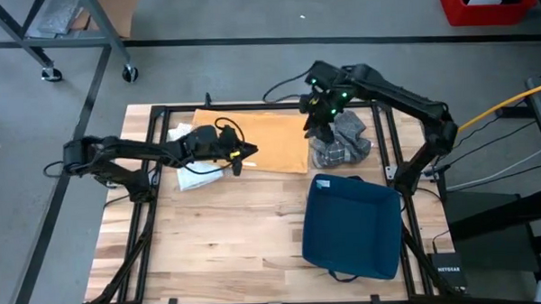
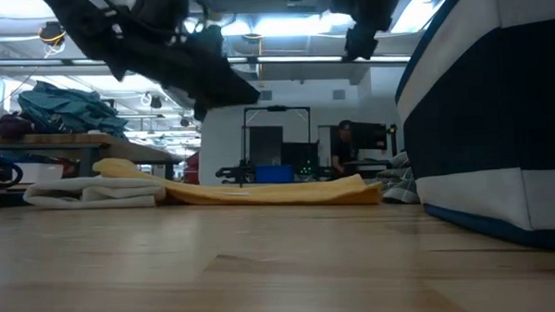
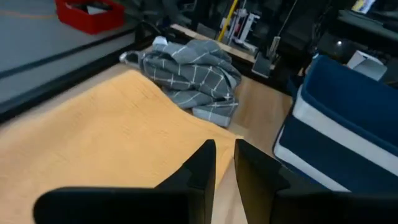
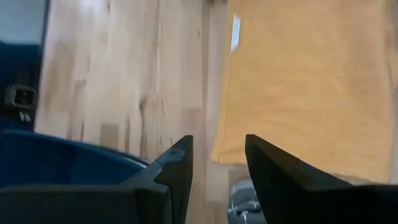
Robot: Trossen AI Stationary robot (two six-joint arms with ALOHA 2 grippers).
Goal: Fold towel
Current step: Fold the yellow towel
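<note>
An orange-yellow towel (image 1: 252,139) lies spread flat on the far middle of the wooden table, and it also shows in the low view (image 2: 269,191). My left gripper (image 1: 244,158) hangs above the towel's near edge; in its wrist view the fingers (image 3: 225,165) stand a narrow gap apart with nothing between them. My right gripper (image 1: 319,114) is raised above the towel's right edge, next to a crumpled grey checked towel (image 1: 342,140). Its fingers (image 4: 219,163) are open and empty over the towel (image 4: 305,81).
A dark blue bin (image 1: 354,226) stands at the near right of the table. A white cloth (image 1: 195,175) lies under my left arm beside the towel's left end. The near left of the table top (image 1: 220,253) is bare wood.
</note>
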